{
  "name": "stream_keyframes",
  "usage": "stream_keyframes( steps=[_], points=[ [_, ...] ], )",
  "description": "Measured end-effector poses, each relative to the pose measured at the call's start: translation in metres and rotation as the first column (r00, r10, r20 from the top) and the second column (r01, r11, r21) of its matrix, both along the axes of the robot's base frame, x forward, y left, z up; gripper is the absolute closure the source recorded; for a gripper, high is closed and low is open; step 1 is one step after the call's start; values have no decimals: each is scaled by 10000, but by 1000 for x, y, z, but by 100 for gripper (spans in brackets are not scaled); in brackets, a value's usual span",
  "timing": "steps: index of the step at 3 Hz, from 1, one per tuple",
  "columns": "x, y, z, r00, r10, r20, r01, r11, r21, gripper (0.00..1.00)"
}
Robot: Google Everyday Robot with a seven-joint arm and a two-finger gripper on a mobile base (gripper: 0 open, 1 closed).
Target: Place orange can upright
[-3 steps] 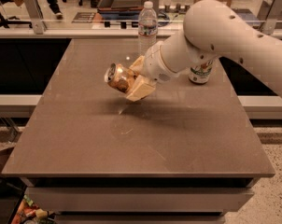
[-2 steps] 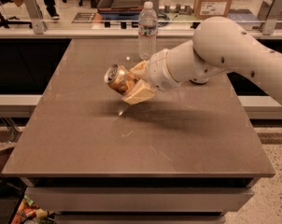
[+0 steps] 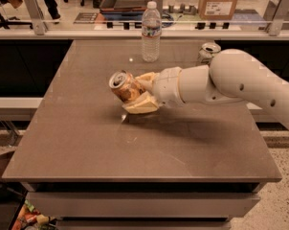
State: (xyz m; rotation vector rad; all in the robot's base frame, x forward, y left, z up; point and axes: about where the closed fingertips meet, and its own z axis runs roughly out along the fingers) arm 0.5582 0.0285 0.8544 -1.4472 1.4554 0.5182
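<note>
Orange-gold mottled aluminium drink can (image 3: 123, 86) is hanging tilted, silver top facing left, with the cream two-finger gripper (image 3: 136, 94) pinching its body over the middle of the brown tabletop (image 3: 197, 143). Doing this well is meaning rotating the wrist until the base is facing down, then lowering flat before releasing.

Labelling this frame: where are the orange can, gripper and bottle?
orange can (image 3: 125, 90): camera view, label side.
gripper (image 3: 134, 94): camera view, between fingertips, gripping the can over the table (image 3: 87, 143).
bottle (image 3: 150, 37): camera view, mid body.
</note>
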Motion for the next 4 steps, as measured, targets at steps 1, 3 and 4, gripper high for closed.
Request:
stream_keyframes(
  steps=[1,3,4],
  points=[
    [2,0,-5,9995,-192,251,161,9927,1197,100],
    [4,0,-4,9994,-235,273,193,9890,1463,100],
    [9,2,-7,9995,-309,96,288,9847,1720,100]
  ],
)
